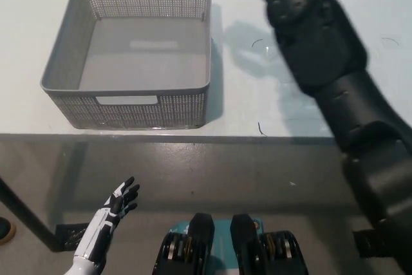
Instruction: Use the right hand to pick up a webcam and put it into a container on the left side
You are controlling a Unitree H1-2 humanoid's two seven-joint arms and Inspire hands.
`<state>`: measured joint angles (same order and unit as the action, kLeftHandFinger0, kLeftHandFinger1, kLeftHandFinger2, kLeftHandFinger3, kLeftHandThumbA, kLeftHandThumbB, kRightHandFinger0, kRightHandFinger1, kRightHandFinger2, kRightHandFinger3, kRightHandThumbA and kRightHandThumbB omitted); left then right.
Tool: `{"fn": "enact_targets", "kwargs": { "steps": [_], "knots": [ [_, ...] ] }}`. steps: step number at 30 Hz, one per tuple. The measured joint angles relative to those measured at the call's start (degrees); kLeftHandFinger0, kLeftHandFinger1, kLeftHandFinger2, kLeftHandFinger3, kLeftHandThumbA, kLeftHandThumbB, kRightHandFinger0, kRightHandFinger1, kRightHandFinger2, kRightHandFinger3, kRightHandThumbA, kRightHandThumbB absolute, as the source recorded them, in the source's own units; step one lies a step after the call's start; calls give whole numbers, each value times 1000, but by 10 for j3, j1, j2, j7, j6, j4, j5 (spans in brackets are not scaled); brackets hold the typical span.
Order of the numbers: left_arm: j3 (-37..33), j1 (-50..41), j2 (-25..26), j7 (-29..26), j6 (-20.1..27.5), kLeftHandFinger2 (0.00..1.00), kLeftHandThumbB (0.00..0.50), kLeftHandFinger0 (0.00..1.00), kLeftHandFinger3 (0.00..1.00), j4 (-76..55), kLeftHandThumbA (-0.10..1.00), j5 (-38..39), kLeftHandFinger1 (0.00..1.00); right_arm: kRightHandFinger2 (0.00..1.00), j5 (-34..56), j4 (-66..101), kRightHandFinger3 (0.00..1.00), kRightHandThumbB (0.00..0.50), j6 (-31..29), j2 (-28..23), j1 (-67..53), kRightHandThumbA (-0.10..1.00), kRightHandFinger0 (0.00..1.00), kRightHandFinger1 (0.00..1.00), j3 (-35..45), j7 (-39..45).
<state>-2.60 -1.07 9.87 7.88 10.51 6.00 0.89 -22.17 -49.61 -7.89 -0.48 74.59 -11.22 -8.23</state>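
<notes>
One white left hand [122, 199], fingers spread, empty.

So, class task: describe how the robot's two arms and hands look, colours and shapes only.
The left hand is white with black fingers, on a slim white forearm with dark seams. The right arm is all black, built of bulky, rounded matte shells joined in segments, much thicker than the left. Its hand is out of view past the top edge. No cables or markings are visible.

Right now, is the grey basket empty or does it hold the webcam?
Empty: the grey basket shows only its bare floor; no webcam is visible.
</notes>
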Motion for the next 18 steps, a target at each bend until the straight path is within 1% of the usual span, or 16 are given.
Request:
{"fn": "enact_targets", "kwargs": {
  "steps": [1,2,4,5,8,9,10,11,12,14,15,18],
  "knots": [
    [0,0,0,0,0,1000,135,1000,1000,0,1000,0,1000,710,0,-13,854,175,0,13,6,-100,0,271,-4,0],
    [0,0,0,0,0,1000,132,1000,1000,0,1000,0,1000,671,-1,-19,827,173,0,19,9,-100,0,250,-7,0],
    [0,0,0,0,0,1000,128,1000,1000,0,1000,0,1000,674,-1,-47,812,167,-1,40,17,-100,0,257,-15,-1],
    [-1,0,0,0,0,1000,130,1000,1000,-1,1000,0,1000,652,-1,-67,766,173,-2,52,21,-100,0,233,-19,-1],
    [-1,0,0,0,0,1000,143,1000,1000,-2,1000,0,1000,640,-3,-114,746,164,-7,73,26,-100,0,222,-32,-6],
    [-1,0,0,0,-1,1000,143,1000,1000,-3,1000,0,1000,649,-5,-127,747,172,-8,77,26,-100,0,232,-35,-9],
    [-1,0,0,0,-1,1000,138,1000,1000,-4,1000,0,1000,652,-6,-143,720,188,-10,82,26,-100,0,244,-39,-13],
    [-1,0,0,0,-1,1000,132,1000,1000,-4,1000,0,1000,679,-7,-156,721,195,-13,86,26,-100,0,275,-41,-15],
    [-1,1,0,1,-1,1000,131,1000,1000,-4,1000,0,1000,694,-7,-174,728,183,-18,90,27,-100,0,288,-41,-17],
    [-1,1,0,1,-1,1000,123,1000,1000,-4,1000,0,1000,713,-7,-199,742,179,-25,94,27,-100,0,327,-41,-18],
    [-1,1,0,1,-1,1000,128,1000,1000,-4,1000,0,1000,735,-7,-209,750,181,-27,96,27,-100,1,357,-40,-19],
    [-1,2,0,1,-1,1000,141,1000,1000,-4,1000,0,1000,748,-6,-243,768,182,-29,100,28,-100,0,366,-40,-19]
  ]
}}
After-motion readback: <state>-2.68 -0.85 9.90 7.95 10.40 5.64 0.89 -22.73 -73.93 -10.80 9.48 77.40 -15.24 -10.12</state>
